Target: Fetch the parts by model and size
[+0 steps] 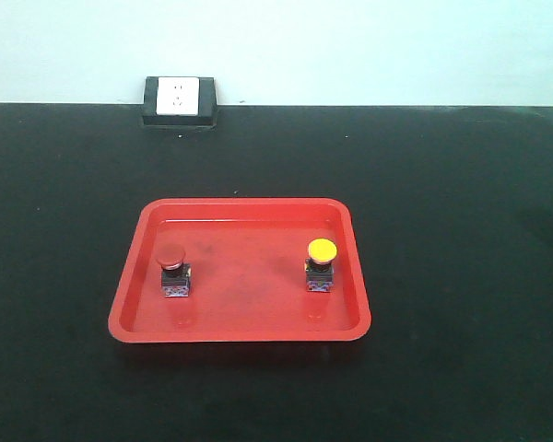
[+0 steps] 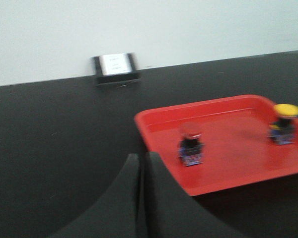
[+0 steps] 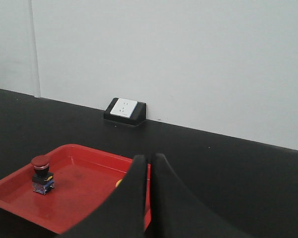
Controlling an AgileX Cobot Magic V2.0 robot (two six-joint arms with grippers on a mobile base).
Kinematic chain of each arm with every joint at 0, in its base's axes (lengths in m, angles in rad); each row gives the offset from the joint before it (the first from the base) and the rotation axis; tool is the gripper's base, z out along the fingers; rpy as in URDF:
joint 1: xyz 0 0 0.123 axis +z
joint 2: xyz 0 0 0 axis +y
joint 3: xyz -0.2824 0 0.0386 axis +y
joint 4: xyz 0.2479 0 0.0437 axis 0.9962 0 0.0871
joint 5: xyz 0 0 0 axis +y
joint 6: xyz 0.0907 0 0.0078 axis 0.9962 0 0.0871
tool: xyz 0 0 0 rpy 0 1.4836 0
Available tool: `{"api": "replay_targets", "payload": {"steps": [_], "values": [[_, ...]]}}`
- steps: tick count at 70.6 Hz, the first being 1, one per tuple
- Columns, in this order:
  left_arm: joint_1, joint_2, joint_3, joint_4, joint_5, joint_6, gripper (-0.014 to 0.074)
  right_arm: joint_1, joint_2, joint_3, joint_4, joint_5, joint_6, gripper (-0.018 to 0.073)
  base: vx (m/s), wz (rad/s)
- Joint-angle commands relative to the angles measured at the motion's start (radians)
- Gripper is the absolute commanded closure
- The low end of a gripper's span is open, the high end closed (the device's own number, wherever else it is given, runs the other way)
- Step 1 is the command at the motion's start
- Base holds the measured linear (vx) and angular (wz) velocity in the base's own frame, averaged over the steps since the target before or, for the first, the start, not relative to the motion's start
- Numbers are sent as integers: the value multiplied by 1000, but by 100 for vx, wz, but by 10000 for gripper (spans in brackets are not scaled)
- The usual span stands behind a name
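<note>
1. The left gripper (image 2: 141,163) shows in its wrist view as two dark, smooth fingers pressed together with only a thin seam between them; nothing is held. It is held nearly level in the air, well short of the tray.
2. The right gripper (image 3: 150,161) looks the same in its own view: two matte black fingers closed against each other, empty, held level in the air away from the tray and partly hiding the yellow switch.
3. The red-capped switch (image 1: 173,272) has a rounded mushroom head on a dark, squarish body, with a blue-marked base. It stands upright on the left side of the tray.
4. The yellow-capped switch (image 1: 321,264) has the same build, with a bright yellow domed cap. It stands upright on the right side of the tray, well apart from the red one.
5. The red tray (image 1: 249,214) is a shallow, glossy rectangle with rounded corners and a raised lip; its floor shows faint reflections.
6. The table is matte black and flat.
7. At its back edge, against a pale plain wall (image 3: 188,59), sits a power socket (image 1: 179,99): a white face plate in a black wedge-shaped housing.
</note>
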Motion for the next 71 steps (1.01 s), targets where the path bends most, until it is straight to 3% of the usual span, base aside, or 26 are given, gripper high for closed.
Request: {"api": "replay_targets", "payload": {"steps": [1,11,25,71], "values": [[88,-27,51,4,-151,-2,603,-1,13,-26,-3,-68,-11,569,0,0],[166,-42,167,-3,-300,-3,603,-1,13,-26,-3,-68,-11,569,0,0],[175,-42,324,-7,-597,-4,603,-1,13,-26,-3,-68,-11,569,0,0],[172,-40,316,-4,-565,-3,603,-1,13,-26,-3,-68,-11,569,0,0]]}}
